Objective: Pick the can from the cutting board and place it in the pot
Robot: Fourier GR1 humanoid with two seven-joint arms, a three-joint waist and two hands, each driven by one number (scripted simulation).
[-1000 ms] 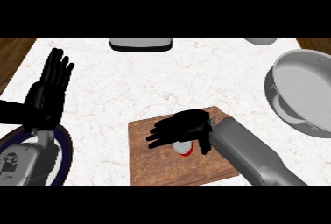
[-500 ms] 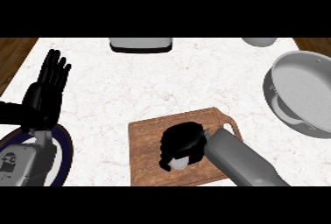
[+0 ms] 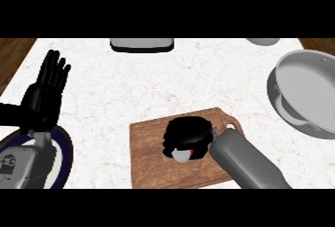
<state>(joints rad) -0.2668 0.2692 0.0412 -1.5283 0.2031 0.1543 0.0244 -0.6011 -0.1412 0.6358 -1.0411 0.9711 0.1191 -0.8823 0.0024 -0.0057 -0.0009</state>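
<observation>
A wooden cutting board (image 3: 152, 166) lies on the white counter near the front, in the head view. Over it, tilted in my right hand, is the can (image 3: 184, 154), of which only a grey end and a bit of red show. My right hand (image 3: 188, 135) is curled over the can from above and hides most of it. The grey pot (image 3: 306, 95) sits at the right edge, well apart from the board. My left hand (image 3: 44, 93) rests open at the left edge, fingers up.
A dark-rimmed plate (image 3: 63, 156) shows at the lower left, partly behind my left forearm. A grey box-like object (image 3: 141, 45) stands at the counter's back edge. A small grey bowl (image 3: 263, 41) peeks in at the back right.
My right hand went from spread above the board to curled down over the can, and has settled around it. The left hand has not moved.
</observation>
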